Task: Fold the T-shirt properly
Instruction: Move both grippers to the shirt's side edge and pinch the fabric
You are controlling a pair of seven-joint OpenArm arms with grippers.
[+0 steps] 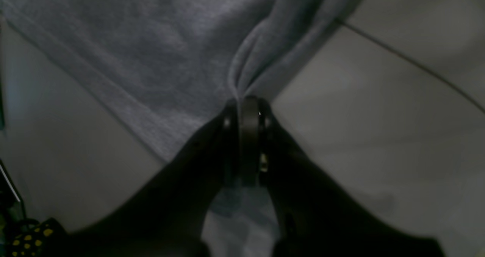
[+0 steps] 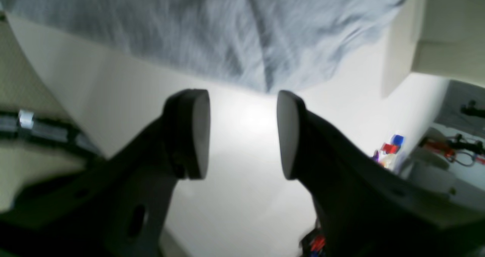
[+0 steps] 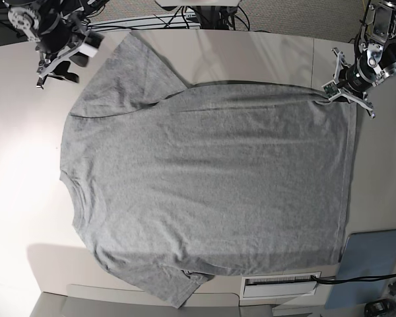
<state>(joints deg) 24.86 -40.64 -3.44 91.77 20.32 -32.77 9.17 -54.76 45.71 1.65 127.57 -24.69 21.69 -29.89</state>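
Note:
The heather-grey T-shirt [image 3: 204, 178] lies spread flat on the table, plain side up, one sleeve toward the far left and another at the near edge. My left gripper [image 3: 331, 94] sits at the shirt's far right corner. In the left wrist view the left gripper [image 1: 248, 101] is shut on a pinched fold of the T-shirt [image 1: 151, 48], with the cloth bunching upward from the jaws. My right gripper [image 3: 56, 78] hovers just left of the far sleeve. In the right wrist view the right gripper [image 2: 242, 133] is open and holds nothing, and the T-shirt [image 2: 212, 33] edge lies just beyond its fingertips.
A blue-grey flat panel [image 3: 373, 264] lies at the near right corner of the table [image 3: 26, 185]. A white slotted plate [image 3: 280, 285] sits at the near edge by the hem. Cables and gear [image 3: 185, 10] crowd the far side. Small coloured items [image 2: 390, 147] lie off to the right.

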